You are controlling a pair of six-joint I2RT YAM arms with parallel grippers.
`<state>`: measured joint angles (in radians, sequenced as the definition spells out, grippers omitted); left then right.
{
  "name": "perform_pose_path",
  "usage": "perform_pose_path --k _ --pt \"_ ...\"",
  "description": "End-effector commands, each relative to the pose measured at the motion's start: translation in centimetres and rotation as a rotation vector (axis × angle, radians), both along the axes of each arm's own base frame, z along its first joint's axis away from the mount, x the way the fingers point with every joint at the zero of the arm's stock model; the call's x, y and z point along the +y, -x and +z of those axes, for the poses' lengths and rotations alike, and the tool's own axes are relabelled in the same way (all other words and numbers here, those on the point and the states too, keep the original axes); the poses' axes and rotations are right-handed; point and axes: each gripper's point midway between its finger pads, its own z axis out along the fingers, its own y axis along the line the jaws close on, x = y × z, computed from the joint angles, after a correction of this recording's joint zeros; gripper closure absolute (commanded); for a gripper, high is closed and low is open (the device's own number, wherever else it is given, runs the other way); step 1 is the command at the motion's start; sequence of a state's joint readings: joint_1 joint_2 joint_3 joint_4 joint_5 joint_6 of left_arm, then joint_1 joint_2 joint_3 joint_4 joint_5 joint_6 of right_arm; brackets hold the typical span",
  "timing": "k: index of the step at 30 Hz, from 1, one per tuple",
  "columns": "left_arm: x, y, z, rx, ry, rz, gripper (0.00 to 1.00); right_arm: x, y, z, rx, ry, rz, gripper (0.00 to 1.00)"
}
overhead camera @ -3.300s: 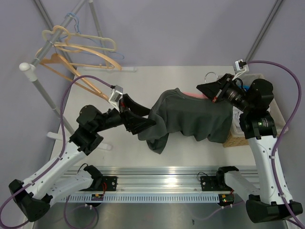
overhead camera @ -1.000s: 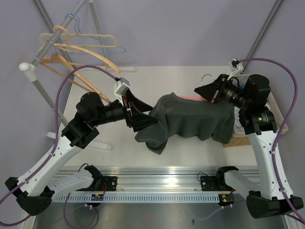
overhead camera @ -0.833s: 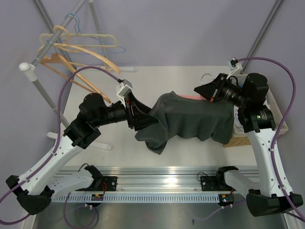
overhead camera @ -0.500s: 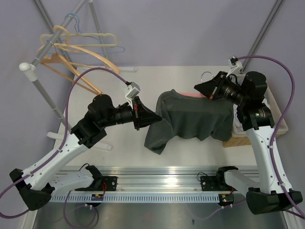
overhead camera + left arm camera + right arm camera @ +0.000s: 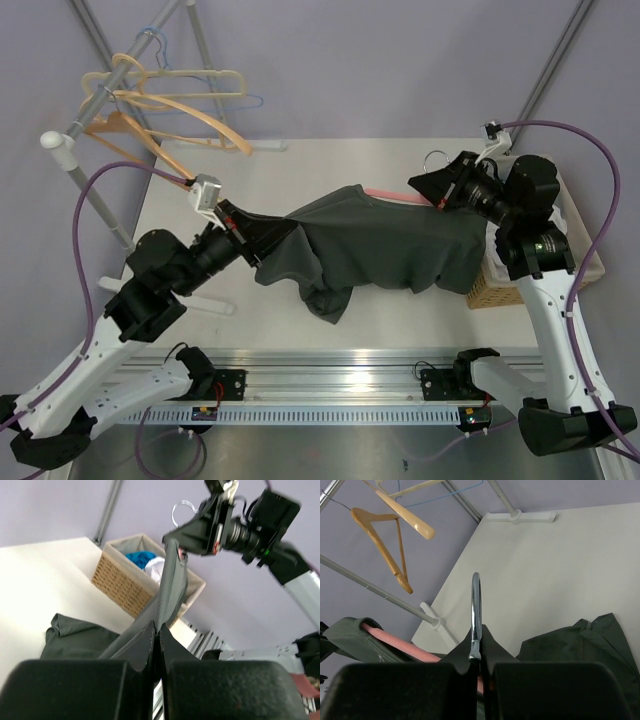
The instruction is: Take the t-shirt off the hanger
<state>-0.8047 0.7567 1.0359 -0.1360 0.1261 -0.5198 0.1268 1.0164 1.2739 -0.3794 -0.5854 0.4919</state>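
— Where is the t-shirt (image 5: 380, 245) right now?

— It is pulled out in the air over the middle of the table (image 5: 300, 170), with its long axis running from the left side to the right side. Its right end is draped on the hanger (image 5: 385, 193) near the right edge. Its left end comes to a point in my left gripper (image 5: 156, 632). One fold sags toward the near edge.

— And your jaws?

— Both pairs are closed tight. My left gripper pinches a bunched edge of the fabric, with no gap showing between the fingers. My right gripper (image 5: 479, 650) is clamped at the base of the metal hook (image 5: 475, 610) and holds the hanger up off the table, just beside the basket (image 5: 490, 288).

— Which way does the cloth have to go?

— Left, I think, toward the left edge. The pink bar points that way out of my right gripper, and the shirt lies along the same line. My left arm has the cloth, so the pull is its job, while my right arm only has to hold the hanger steady.

— Is anything in the way?

— The collar sits around the neck of the hanger, close to my right fingertips. I can't tell from here how much of the bar is inside the shirt. If the far shoulder catches, a straight pull will likely drag the hanger rather than free the cloth.
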Motion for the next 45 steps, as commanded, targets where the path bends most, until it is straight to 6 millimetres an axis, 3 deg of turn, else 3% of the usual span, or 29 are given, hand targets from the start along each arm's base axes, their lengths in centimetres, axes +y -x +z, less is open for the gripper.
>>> perform_pose_path --k 1,7,9,13,20,24,30,34,36,37,38,39,40,43,45 --pt "3.6 -1.5 2.7 -0.007 0.123 0.202 1.00 -1.0 -0.9 1.1 -0.066 -0.012 -0.073 1.00" --pt "7.8 -2.7 3.3 0.012 0.153 0.413 1.00 -0.4 1.3 1.2 -0.115 -0.014 -0.004 1.00" --pt "8.6 -2.7 3.3 0.008 0.150 0.444 1.00 -1.0 1.9 1.2 -0.127 -0.003 -0.044 1.00" --pt "8.7 -2.7 2.3 0.037 0.128 0.447 1.00 -2.9 1.4 1.6 -0.148 0.005 -0.176 1.00" --pt "9.6 -2.6 0.9 0.043 0.093 0.483 1.00 -4.2 0.5 2.5 -0.141 -0.003 -0.266 1.00" --pt "7.9 -3.0 -0.8 0.061 0.036 0.433 1.00 -3.5 -0.2 3.5 -0.148 -0.033 -0.232 1.00" --pt "4.0 -4.7 -5.2 0.115 -0.071 0.354 1.00 -0.1 0.2 6.3 -0.183 -0.121 -0.012 1.00" --pt "1.9 -4.9 -5.6 0.098 -0.104 0.277 1.00 1.0 0.7 7.0 -0.219 -0.102 0.079 1.00" --pt "1.1 -4.6 -5.3 0.082 -0.112 0.229 1.00 1.4 0.9 6.4 -0.228 -0.075 0.120 1.00" --pt "0.3 -3.6 -4.3 0.054 -0.112 0.158 0.93 1.8 1.2 5.8 -0.217 -0.071 0.152 1.00" --pt "0.0 -3.0 -3.7 0.035 -0.109 0.119 0.79 1.9 1.0 5.1 -0.202 -0.055 0.155 1.00" --pt "-0.4 -2.1 -3.1 0.016 -0.104 0.063 0.60 1.9 0.8 4.4 -0.188 -0.044 0.153 1.00" --pt "-0.7 -0.6 -1.8 -0.014 -0.090 -0.009 0.32 2.1 0.7 3.7 -0.173 -0.032 0.160 1.00" --pt "-0.5 1.2 -0.5 -0.057 -0.096 -0.080 0.01 2.7 0.3 1.8 -0.136 0.025 0.190 1.00" --pt "0.2 1.7 0.7 -0.090 -0.112 -0.077 0.01 2.8 -0.4 -0.9 -0.066 0.120 0.169 1.00"
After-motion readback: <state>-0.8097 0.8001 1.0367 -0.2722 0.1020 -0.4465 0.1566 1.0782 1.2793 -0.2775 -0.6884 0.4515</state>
